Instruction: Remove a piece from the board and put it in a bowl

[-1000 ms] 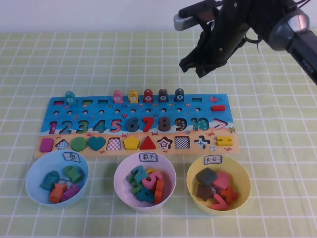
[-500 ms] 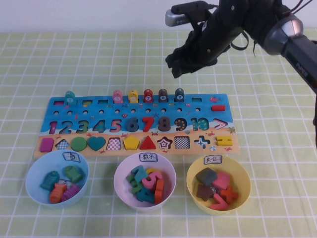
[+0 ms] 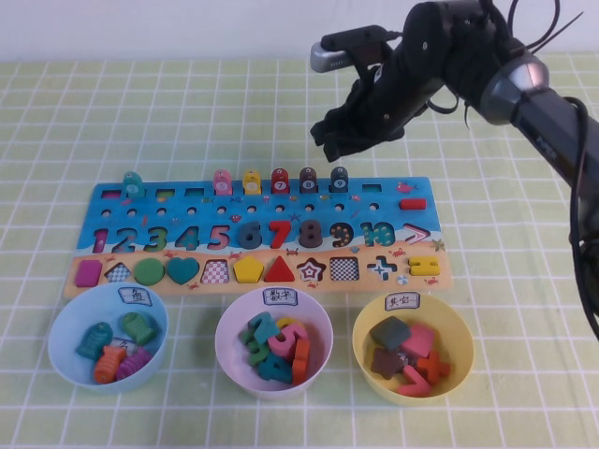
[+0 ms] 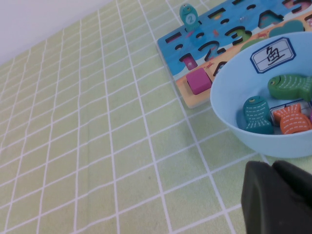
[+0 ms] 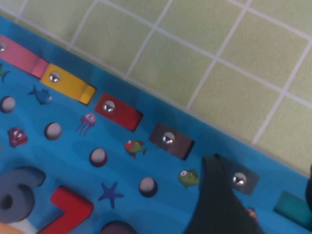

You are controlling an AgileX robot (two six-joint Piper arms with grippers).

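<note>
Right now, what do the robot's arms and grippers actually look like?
The right arm is black with a silver-grey band at one joint, thin black cables looping above it and a grey camera module on the wrist. Its right gripper is matte black, over the far edge of the board. The left gripper shows only as rounded black fingers near the bowl.

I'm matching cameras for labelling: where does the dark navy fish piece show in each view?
High view: the piece is the rightmost fish in the board's far row, just under the hovering right gripper.
Right wrist view: the piece sits beside a finger of the open jaws.
Left wrist view: not in it; the left gripper waits by the bowl.
Shared landmark: the board.
</note>
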